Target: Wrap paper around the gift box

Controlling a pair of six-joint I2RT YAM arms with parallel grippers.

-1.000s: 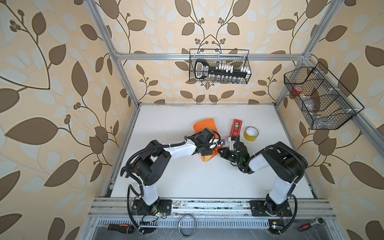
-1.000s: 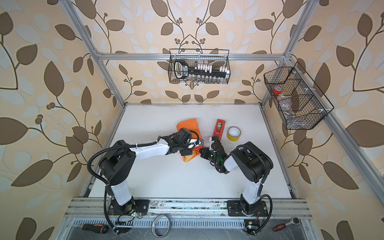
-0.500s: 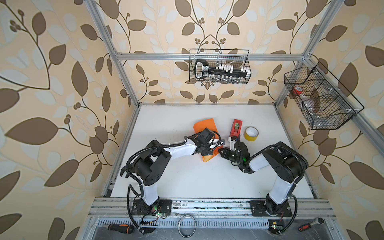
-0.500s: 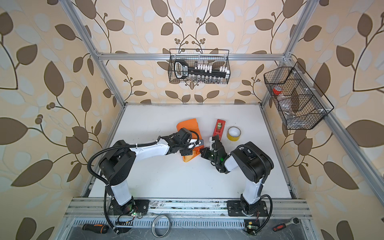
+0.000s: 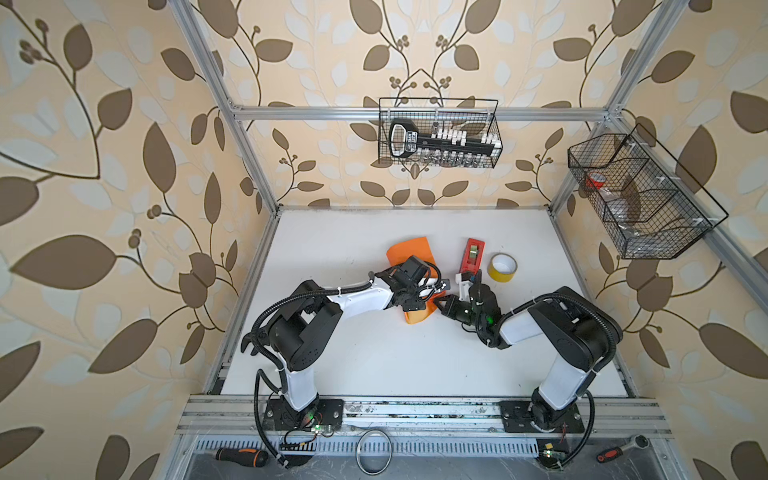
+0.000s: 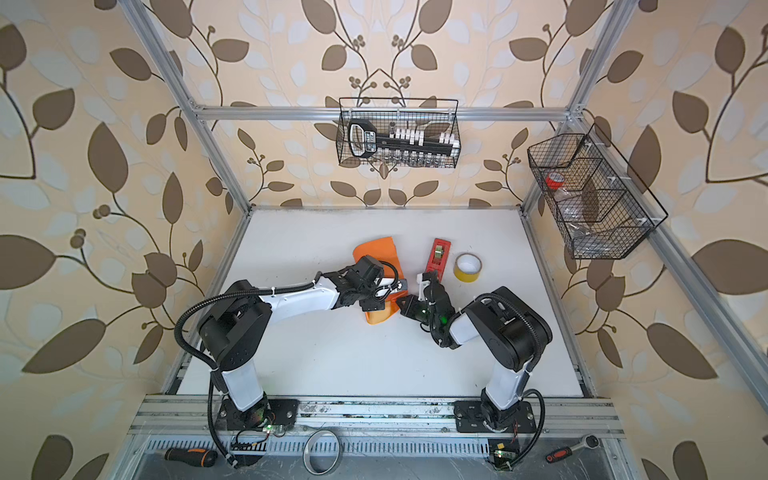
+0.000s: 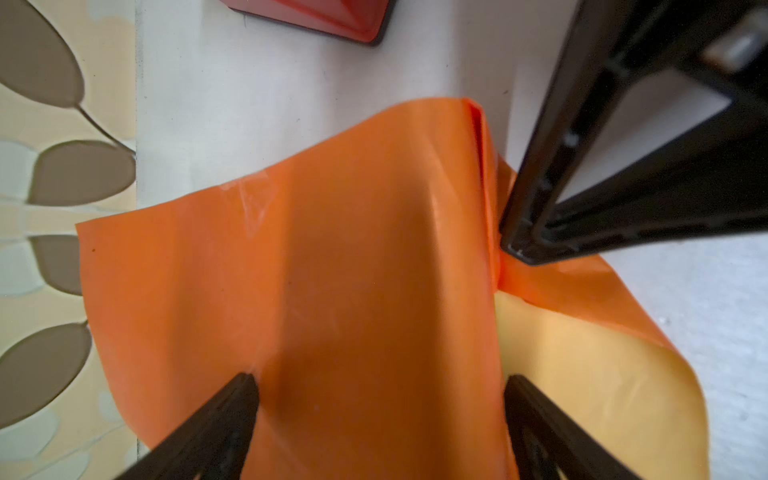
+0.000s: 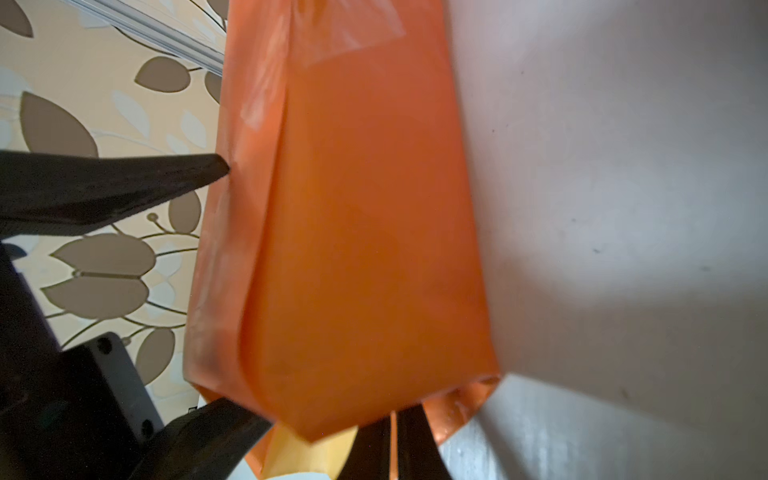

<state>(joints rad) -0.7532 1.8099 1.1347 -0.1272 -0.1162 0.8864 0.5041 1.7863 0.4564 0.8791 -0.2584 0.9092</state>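
Centrally on the white worktop (image 5: pixel 374 357), between the two arms, sits the paper (image 5: pixel 409 253), glossy orange side out, folded over into a boxy bundle. The gift box shows in no view. Judging by the flat top and squared flanks in the wrist views, it is inside the fold; cannot confirm.

Left gripper (image 7: pixel 380 386): spread wide, its fingers (image 7: pixel 224 415) standing either side of the bundle, holding it.

Right gripper (image 8: pixel 392 440): clenched, fingers (image 8: pixel 419 449) pinching a thin loose flap of the paper at the bundle's end, where the yellow-tan underside shows.

Handling, as judgement:
- Sheet looks thin, light and limp. The glossy face is probably slick, so a shallow pinch may slide off.
- Folds look rounded and springy; creases likely hold weakly until pressed or taped.
- A hard pull across a box corner could tear it.
- Box is probably light and stiff. It may skid on the smooth worktop when the flap is tugged, so it wants steadying.

Best hold: the paper at a free edge or corner, pinched deep; the bundle across its two flat flanks.

Red tape dispenser (image 5: pixel 473 251) and yellow tape roll (image 5: pixel 502 268) lie near the right gripper, clear of the paper.
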